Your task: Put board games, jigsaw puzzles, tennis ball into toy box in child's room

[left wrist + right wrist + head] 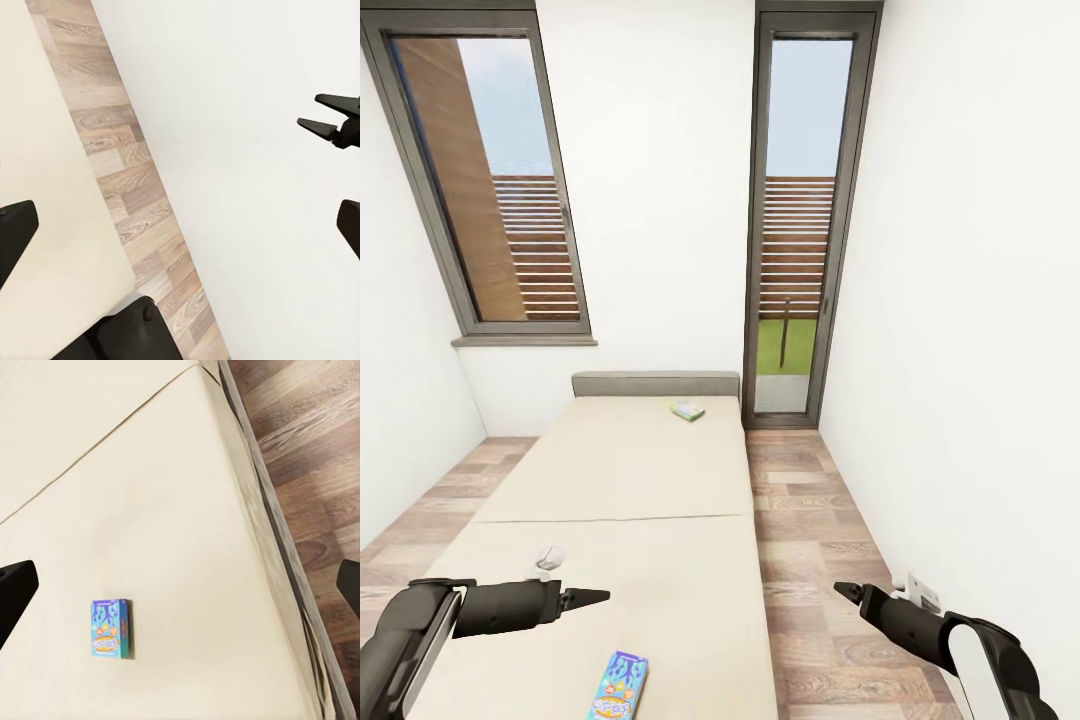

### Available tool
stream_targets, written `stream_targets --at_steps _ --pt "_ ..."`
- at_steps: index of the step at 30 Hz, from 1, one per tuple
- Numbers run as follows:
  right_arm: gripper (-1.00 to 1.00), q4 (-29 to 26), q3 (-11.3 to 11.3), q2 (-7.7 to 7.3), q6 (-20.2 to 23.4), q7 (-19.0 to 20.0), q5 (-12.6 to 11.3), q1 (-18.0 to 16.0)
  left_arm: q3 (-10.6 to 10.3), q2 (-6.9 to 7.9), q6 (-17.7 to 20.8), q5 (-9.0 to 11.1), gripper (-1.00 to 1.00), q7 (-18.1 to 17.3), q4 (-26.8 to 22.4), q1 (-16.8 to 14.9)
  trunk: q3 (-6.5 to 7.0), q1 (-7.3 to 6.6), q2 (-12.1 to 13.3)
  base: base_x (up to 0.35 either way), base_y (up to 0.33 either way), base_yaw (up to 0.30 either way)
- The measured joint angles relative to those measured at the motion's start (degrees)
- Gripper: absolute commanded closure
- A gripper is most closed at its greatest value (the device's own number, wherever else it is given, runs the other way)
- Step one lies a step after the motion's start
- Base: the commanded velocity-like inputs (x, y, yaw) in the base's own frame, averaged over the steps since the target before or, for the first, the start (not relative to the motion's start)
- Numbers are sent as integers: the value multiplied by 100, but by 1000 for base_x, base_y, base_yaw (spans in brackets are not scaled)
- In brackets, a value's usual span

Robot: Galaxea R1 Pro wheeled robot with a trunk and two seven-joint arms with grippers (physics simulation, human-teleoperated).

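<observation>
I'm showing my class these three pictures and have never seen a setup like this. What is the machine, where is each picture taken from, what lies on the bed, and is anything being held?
This is a simulated two-armed robot. The big picture comes from a camera on its head, looking down at a beige bed. The black left gripper and right gripper reach in from the lower corners. The other two pictures come from cameras on each wrist, looking along the fingers. On the bed lie two toys: a blue board game near the robot, also seen from the right wrist, and a greenish board game by the headboard. Both grippers are open and hold nothing.
</observation>
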Motion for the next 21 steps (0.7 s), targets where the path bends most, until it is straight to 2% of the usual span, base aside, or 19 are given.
stream_targets --at_steps 4,9,12,15,19,21 --pt "-100 0 18 0 0 -4 -3 0 9 -4 2 -20 -100 25 49 0 0 0 0 0 0 0" --pt "-100 -5 32 3 0 -17 -8 0 12 -11 -167 -101 -100 316 425 -7 0 0 0 0 0 0" --pt "-100 -17 35 -2 16 -11 -5 0 17 -16 -315 -101 -100 736 576 -14 0 0 0 0 0 0" --pt "-100 -19 30 -5 38 -11 -3 -2 18 -38 -345 -91 -100 1007 613 -19 0 0 0 0 0 0" --pt "-100 -28 6 -11 57 -8 -2 -7 13 -180 -343 -93 -100 1505 647 -141 0 0 0 0 0 0" --pt "-100 -38 -6 -14 64 -4 -4 -8 7 -255 -329 -100 -100 1860 698 -369 0 0 0 0 0 0"
